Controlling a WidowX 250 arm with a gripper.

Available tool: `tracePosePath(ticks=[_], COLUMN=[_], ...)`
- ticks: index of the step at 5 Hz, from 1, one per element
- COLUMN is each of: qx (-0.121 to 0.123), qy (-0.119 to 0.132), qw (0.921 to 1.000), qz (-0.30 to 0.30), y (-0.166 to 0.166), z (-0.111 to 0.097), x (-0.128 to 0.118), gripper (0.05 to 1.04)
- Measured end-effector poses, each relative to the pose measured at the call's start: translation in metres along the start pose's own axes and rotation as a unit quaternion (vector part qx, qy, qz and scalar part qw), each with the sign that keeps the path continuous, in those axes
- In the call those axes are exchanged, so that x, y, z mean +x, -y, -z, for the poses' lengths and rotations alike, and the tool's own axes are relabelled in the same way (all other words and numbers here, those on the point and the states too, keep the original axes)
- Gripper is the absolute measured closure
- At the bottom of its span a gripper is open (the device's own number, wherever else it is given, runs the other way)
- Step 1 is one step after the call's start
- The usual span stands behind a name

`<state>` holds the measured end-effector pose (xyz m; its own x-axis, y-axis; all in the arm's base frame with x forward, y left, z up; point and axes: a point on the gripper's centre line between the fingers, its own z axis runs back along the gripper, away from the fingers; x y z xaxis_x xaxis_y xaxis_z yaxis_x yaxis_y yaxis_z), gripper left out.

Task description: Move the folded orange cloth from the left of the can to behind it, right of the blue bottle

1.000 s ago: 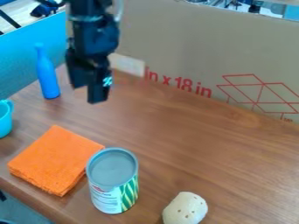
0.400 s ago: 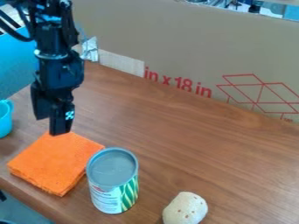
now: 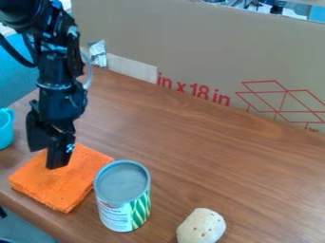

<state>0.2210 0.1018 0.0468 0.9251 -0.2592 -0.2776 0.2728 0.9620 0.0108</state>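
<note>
Orange folded cloth (image 3: pixel 79 173) is lying flat near the edge of the brown wooden table (image 3: pixel 209 161), lower left in view, with the black two-finger gripper (image 3: pixel 47 160) hanging upright over its upper left part. Fingers are standing apart, nothing visibly pinched; can't tell whether a tip is touching the fabric. Cloth is looking light, soft and floppy, rough-textured so probably not slippery, nothing fragile. Its stacked layers are likely giving a decent pinch, but a shallow grab could be catching only the top one and letting the fold open. Best hold would be a raised pinch near the middle, or a corner taking in all layers. Metal can with a grey lid and a green-and-white label (image 3: pixel 120 206) is standing upright just beside the cloth's right side, so it's crowding that edge; probably rigid, heavier, and awkward if bumped. Turquoise cup (image 3: pixel 5 128) is sitting at the left border of the view, near the cloth's far side. Off-white rounded lump with small dark spots (image 3: pixel 201 227) is resting right of the can, apart from the cloth and not blocking. Large brown cardboard panel with red print (image 3: pixel 203 52) is standing behind, limiting reach only at the back.
</note>
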Motion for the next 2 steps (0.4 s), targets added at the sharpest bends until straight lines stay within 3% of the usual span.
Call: tracePosePath(ticks=[1,2], qx=[0.005,0.004], qy=[-0.048,-0.069], qw=[0.9985,0.997], qz=[-0.028,-0.036], y=[0.0083,0.0126], z=[0.0059,0.007], x=[-0.0119,-0.0164], gripper=[0.078,0.078])
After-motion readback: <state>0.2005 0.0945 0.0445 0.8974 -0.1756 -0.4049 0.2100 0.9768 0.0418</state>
